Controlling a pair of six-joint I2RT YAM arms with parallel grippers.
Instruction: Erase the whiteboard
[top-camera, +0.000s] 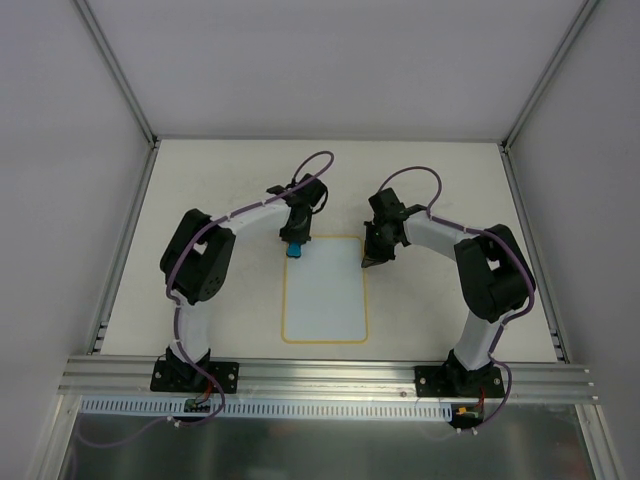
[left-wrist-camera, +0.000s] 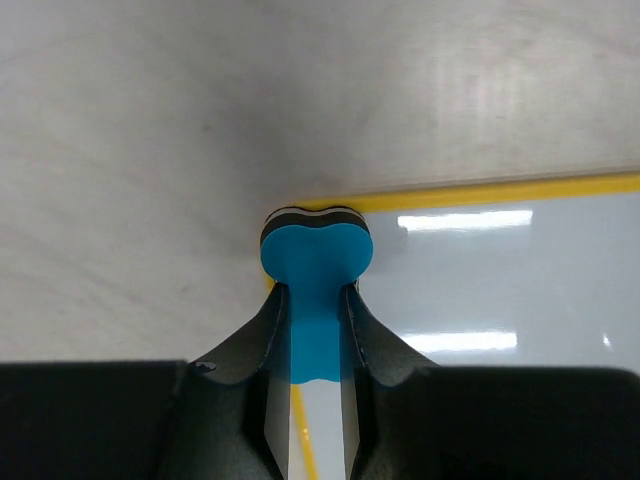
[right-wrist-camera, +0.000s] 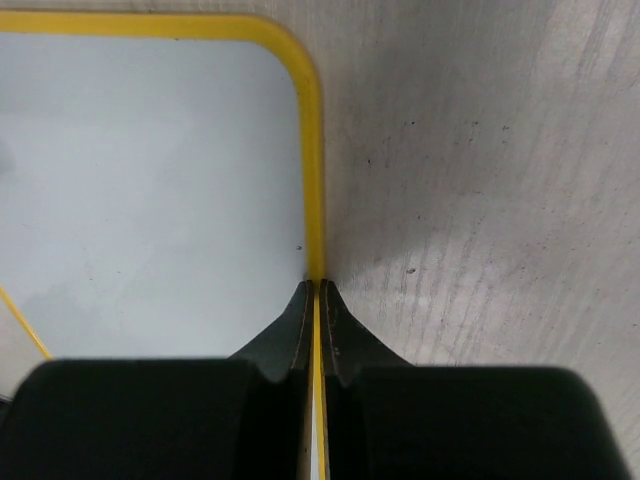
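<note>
The whiteboard (top-camera: 325, 295) lies flat mid-table, with a yellow border and a face that looks blank. My left gripper (top-camera: 296, 243) is shut on the blue eraser (top-camera: 295, 251) at the board's far left corner. In the left wrist view the gripper (left-wrist-camera: 315, 295) pinches the eraser (left-wrist-camera: 316, 250), whose dark felt end sits at the border of the board (left-wrist-camera: 500, 290). My right gripper (top-camera: 372, 258) is shut, its tips on the board's right edge near the far right corner. In the right wrist view the gripper (right-wrist-camera: 318, 285) rests on the yellow border of the board (right-wrist-camera: 150, 180).
The off-white tabletop (top-camera: 220, 170) is walled by white panels at the back and sides. An aluminium rail (top-camera: 330, 372) with both arm bases runs along the near edge. Purple cables loop above both wrists.
</note>
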